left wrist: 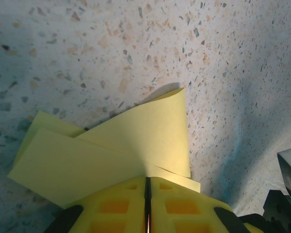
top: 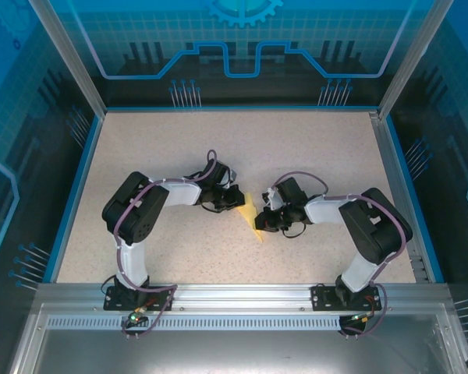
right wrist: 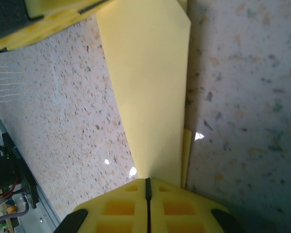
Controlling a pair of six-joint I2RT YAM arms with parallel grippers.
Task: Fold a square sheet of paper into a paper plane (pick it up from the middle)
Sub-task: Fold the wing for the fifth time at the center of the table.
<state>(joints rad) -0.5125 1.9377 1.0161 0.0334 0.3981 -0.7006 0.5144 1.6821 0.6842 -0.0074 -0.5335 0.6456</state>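
The pale-yellow square sheet of paper [top: 252,216] is folded into a slim, pointed, paper-plane-like shape, and it sits on the speckled table between my two grippers. My left gripper [top: 235,204] is shut on its far end. In the left wrist view two overlapping flaps of the paper [left wrist: 111,150] fan out from the left gripper [left wrist: 148,178], whose jaws are pressed together. My right gripper [top: 262,220] is shut on the near end. In the right wrist view a long folded strip of paper [right wrist: 145,87] runs away from the right gripper [right wrist: 147,180] toward a yellow finger [right wrist: 48,17] of the left gripper.
The speckled tabletop [top: 179,148] is ringed by a blue rim [top: 78,179] and see-through walls. Both arms bend inward toward the middle. An aluminium rail [top: 242,294] with the arm bases runs along the near edge. Part of the right arm [left wrist: 287,194] shows at the left wrist view's lower right.
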